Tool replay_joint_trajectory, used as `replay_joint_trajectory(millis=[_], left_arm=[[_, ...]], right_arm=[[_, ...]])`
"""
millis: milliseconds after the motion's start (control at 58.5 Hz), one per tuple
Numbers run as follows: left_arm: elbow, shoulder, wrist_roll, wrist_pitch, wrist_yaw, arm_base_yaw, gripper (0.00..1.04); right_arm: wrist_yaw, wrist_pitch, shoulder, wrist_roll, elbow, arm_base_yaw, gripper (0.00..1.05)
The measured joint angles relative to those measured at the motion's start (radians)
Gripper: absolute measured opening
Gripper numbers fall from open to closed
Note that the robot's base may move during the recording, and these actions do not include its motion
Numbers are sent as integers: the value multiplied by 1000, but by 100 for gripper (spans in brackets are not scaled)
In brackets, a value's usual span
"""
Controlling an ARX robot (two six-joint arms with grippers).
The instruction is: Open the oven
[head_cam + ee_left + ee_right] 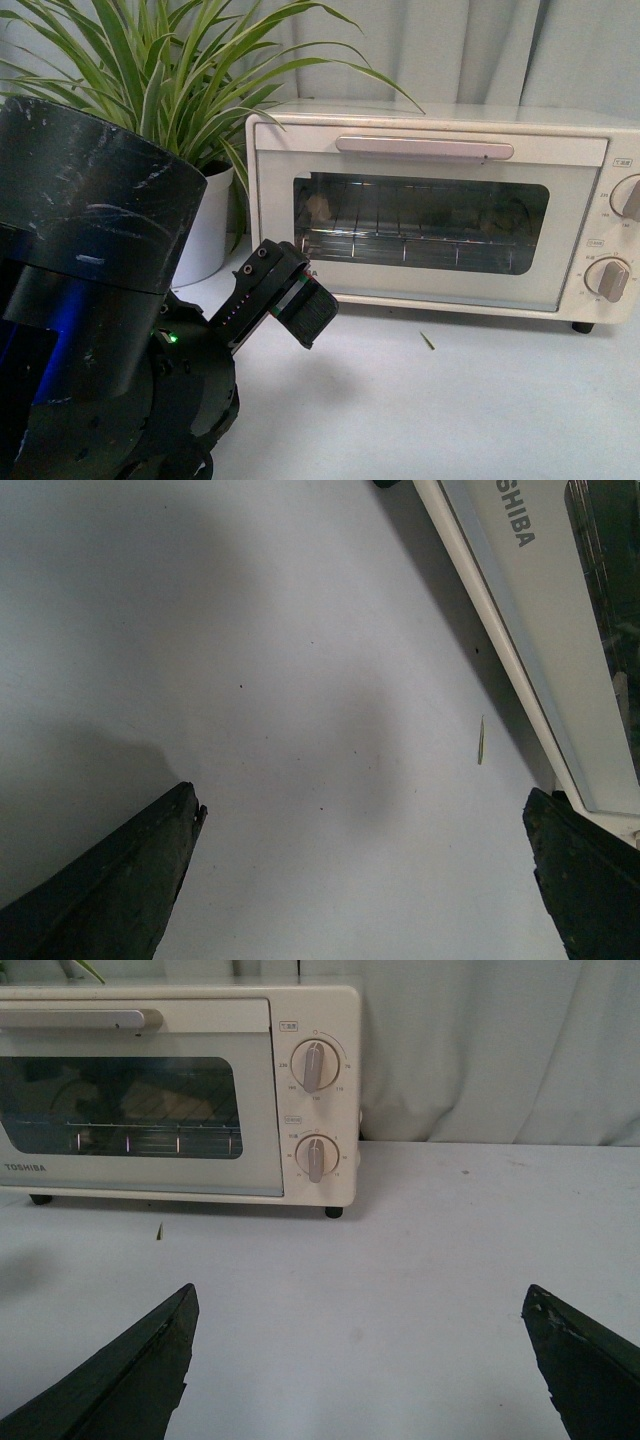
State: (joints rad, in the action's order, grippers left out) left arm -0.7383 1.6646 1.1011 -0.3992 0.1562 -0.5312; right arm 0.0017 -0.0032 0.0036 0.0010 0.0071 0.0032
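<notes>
A cream-white Toshiba oven (pixel 440 215) stands on a pale surface (pixel 450 410), at about 1 o'clock from the robot, with its glass-windowed door (pixel 420 282) shut flush against the body. The long bar handle (pixel 424 148) runs along the door's top edge, untouched. Two round knobs (pixel 610 278) sit one above the other on the panel at the door's 3 o'clock side. A wire rack (pixel 400 242) shows through the glass.

A striped leafy plant (pixel 170 70) in a white pot (pixel 205 235) stands at the oven's 9 o'clock side, and a grey curtain (pixel 480 50) hangs behind both.

The bulky black left arm (pixel 90 300) fills the near foreground at 8 o'clock. The left tool (pixel 365 880) hangs low over the surface, close to the oven's lower front edge. Its fingers (pixel 150 870) are spread wide and hold nothing.

The right tool (pixel 360 1360) faces the oven's knob end from well back. It is likewise spread wide, with nothing between its fingers (pixel 150 1360).

A thin green sliver (pixel 427 341) lies on the surface just in front of the oven, at its 6 o'clock.
</notes>
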Motion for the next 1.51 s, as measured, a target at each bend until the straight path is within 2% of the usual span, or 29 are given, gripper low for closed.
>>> replay_joint_trajectory(millis=[34, 68, 86, 120, 137, 291, 462, 616, 872, 1180, 1505], left_arm=[[0, 1, 0, 0, 0, -1, 98], [0, 2, 0, 0, 0, -1, 98], [0, 2, 0, 0, 0, -1, 98], [-1, 2, 0, -1, 0, -1, 98], [-1, 2, 1, -1, 0, -1, 98], [-1, 7, 4, -3, -2, 3, 98], [-1, 8, 5, -7, -6, 3, 98], [-1, 11, 4, -6, -9, 3, 98], [-1, 11, 4, -6, -16, 1, 98], [-1, 11, 7, -5, -28, 4, 98], [-1, 11, 16, -5, -36, 8, 98]], right_arm=[[-13, -3, 2, 3, 0, -3, 95], [-74, -40, 21, 27, 13, -26, 95], [-181, -72, 55, 63, 30, -43, 95], [-253, -68, 114, 87, 50, -44, 95], [-258, -55, 145, 99, 60, -36, 95], [-126, 159, 469, 108, 205, 109, 95], [-22, 282, 790, 96, 399, 202, 95], [69, 239, 1114, 98, 665, 270, 95], [188, 125, 1391, 121, 1006, 331, 95], [270, 29, 1551, 156, 1190, 370, 95], [323, -14, 1600, 186, 1243, 393, 95]])
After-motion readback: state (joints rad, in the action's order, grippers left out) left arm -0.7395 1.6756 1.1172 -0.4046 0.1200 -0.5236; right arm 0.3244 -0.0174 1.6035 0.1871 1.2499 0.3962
